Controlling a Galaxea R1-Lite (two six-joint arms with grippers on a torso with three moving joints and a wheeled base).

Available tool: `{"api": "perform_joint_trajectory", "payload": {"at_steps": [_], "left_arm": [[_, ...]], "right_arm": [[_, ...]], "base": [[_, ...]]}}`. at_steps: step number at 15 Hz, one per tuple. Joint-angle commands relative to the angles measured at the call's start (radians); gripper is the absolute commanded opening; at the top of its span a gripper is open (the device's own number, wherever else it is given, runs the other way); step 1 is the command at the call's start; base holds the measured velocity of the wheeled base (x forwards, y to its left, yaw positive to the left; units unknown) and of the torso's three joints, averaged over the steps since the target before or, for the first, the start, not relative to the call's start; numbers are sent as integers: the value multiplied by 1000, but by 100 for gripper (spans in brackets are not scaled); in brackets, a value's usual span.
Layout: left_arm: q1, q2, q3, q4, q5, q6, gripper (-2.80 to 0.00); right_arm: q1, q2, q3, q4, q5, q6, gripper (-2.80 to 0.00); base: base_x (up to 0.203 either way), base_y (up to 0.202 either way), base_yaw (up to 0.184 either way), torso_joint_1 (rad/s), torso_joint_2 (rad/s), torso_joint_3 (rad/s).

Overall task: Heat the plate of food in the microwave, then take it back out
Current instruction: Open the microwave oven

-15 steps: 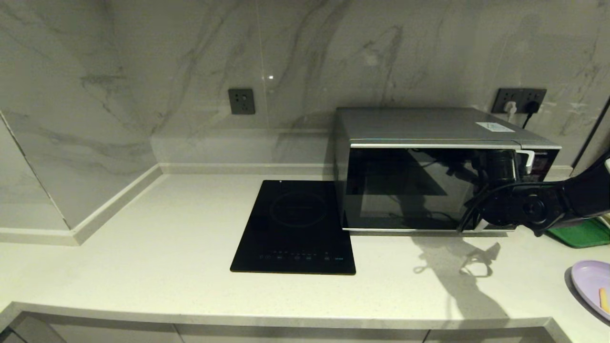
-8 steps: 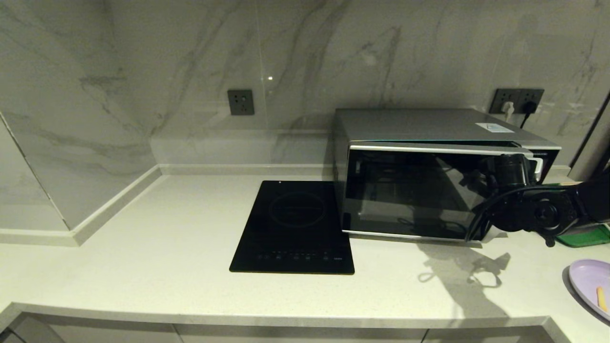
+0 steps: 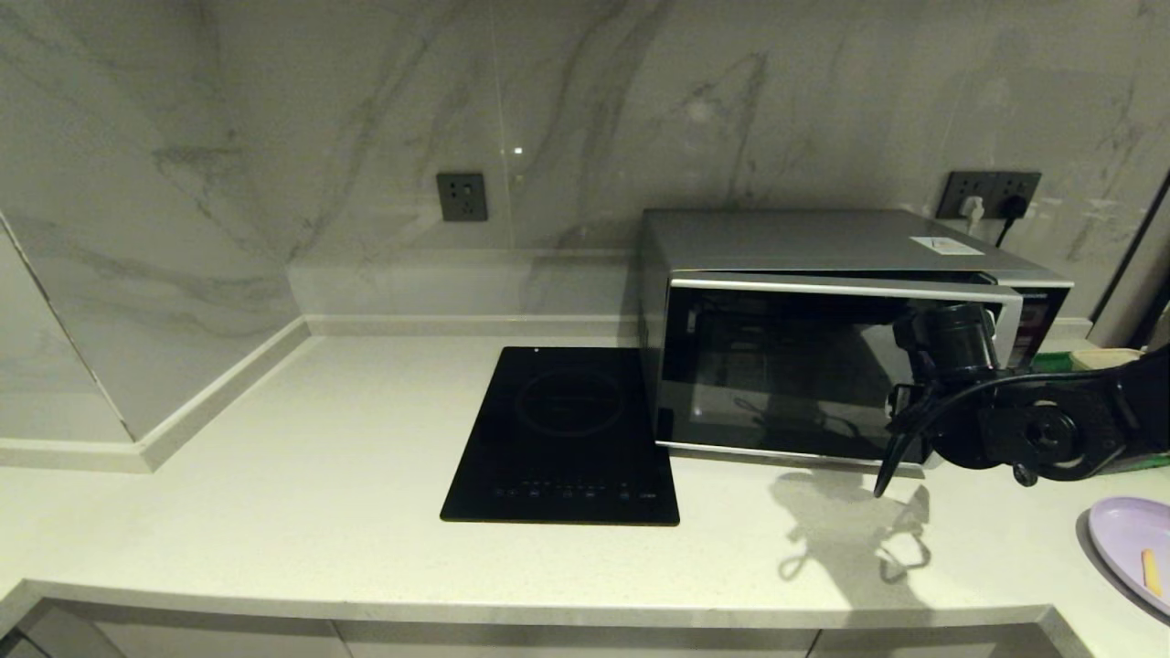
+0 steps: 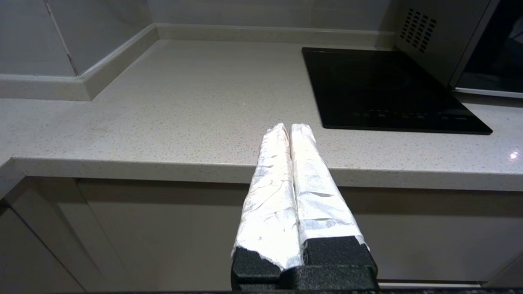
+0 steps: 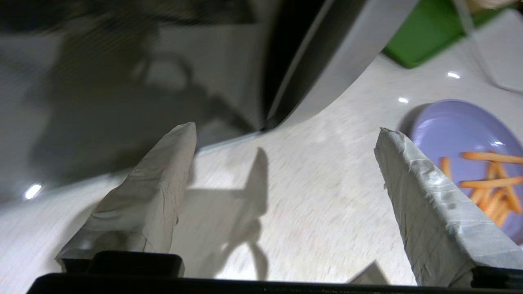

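Plate of food (image 3: 1129, 550) waits at the counter's (image 3: 320, 475) near right; the microwave (image 3: 850, 334) door seems ajar, ready for loading. Right hand (image 5: 286, 139) hovers beside it, fingers apart; left hand (image 4: 290, 130), parked, is pressed together

A pale speckled stone countertop (image 3: 274, 475) runs the width of a kitchen alcove, backed by grey-veined marble wall panels (image 3: 366, 110) that turn a corner at the left. A low upstand (image 3: 457, 323) lines the joint between counter and wall. One dark wall socket (image 3: 462, 196) sits mid-wall, a second socket plate (image 3: 992, 192) at the right carries plugs — one white, one black. A flat black induction cooktop (image 3: 567, 439) lies on the counter. Below the counter edge, plain cabinet fronts (image 4: 122, 232) show — pale, handleless. Glossy walls catch a small point of light.
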Motion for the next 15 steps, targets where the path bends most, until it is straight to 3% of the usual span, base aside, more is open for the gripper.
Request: {"api": "perform_joint_trajectory", "payload": {"at_steps": [1,3,4,6,8,11,13,15], "left_arm": [[1,0,0,-1,0,-1,-280],[1,0,0,-1,0,-1,-280],[1,0,0,-1,0,-1,-280],[1,0,0,-1,0,-1,-280],[1,0,0,-1,0,-1,-280],[1,0,0,-1,0,-1,-280],[1,0,0,-1,0,-1,-280],[1,0,0,-1,0,-1,-280]], "right_arm": [[99,-182,66,30,68,2,0],[153,-317,77,89,154,4,0],[165,-382,59,124,215,6,-280],[174,-454,-47,212,309,52,-280],[150,-458,-200,326,381,150,-280],[58,-392,-506,572,548,350,-280],[-18,-248,-728,715,605,482,-280],[-116,-130,-824,800,653,572,-280]], "base": [[0,0,0,0,0,0],[0,0,0,0,0,0],[0,0,0,0,0,0],[0,0,0,0,0,0],[0,0,0,0,0,0],[0,0,0,0,0,0],[0,0,0,0,0,0],[0,0,0,0,0,0]]}}
